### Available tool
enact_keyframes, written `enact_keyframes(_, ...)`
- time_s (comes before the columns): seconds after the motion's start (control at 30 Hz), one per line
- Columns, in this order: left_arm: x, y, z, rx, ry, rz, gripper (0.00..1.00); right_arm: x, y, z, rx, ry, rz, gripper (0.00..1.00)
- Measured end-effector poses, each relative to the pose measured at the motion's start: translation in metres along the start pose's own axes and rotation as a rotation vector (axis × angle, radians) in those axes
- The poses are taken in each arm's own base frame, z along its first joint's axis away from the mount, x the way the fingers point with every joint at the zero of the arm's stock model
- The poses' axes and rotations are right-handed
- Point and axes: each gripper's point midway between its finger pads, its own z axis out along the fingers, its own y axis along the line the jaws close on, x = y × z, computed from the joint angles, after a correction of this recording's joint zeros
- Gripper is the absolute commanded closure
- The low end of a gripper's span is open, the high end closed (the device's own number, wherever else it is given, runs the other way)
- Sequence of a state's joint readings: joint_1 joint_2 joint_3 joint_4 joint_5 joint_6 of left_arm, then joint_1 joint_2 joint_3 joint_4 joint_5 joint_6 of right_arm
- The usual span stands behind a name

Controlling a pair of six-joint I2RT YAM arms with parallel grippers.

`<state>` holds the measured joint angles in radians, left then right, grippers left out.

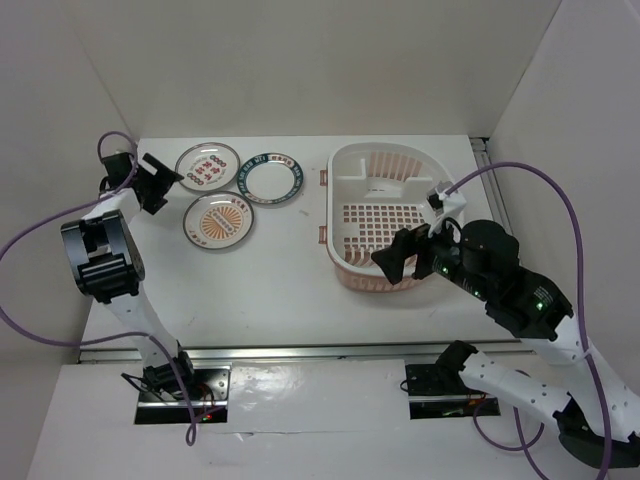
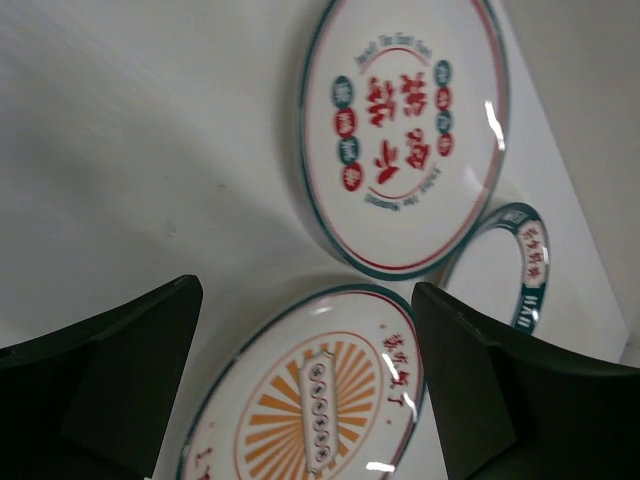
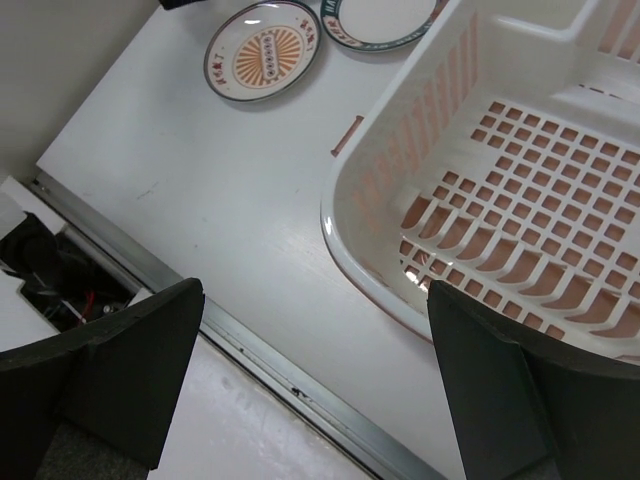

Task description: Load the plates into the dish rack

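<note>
Three glossy round plates (image 1: 218, 219) | oval plastic dish rack (image 1: 375, 225), slotted grid bottom

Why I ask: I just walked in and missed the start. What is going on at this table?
Two robot arms are set to load plates into the dish rack, but nothing is loaded yet. The red-marked plate, the teal-ringed plate and the orange-centred plate all lie on the table at far left, and the rack holds none. The left gripper hangs open beside the plates; the right gripper is open at the rack's near rim. Neither holds anything.
</note>
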<state>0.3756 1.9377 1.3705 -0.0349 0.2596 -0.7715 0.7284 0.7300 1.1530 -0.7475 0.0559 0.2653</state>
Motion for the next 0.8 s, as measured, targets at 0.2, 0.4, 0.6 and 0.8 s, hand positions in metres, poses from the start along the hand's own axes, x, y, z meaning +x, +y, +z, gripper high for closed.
enact_keyframes(0.2,0.007,0.035,0.031,-0.053,0.034,-0.058,0.00,0.004,0.008,-0.007,-0.054,-0.010,0.009,0.00)
enact_keyframes(0.4,-0.006,0.027,0.064,0.017,0.015,-0.091,0.03,0.014,0.009,-0.001,-0.067,0.016,0.025,0.00)
enact_keyframes(0.6,-0.013,0.010,0.087,0.090,0.004,-0.105,0.10,0.025,0.007,0.003,-0.060,0.043,0.035,0.00)
enact_keyframes(0.8,-0.005,-0.006,0.104,0.123,0.019,-0.114,0.24,0.032,0.005,0.011,-0.053,0.069,0.037,0.00)
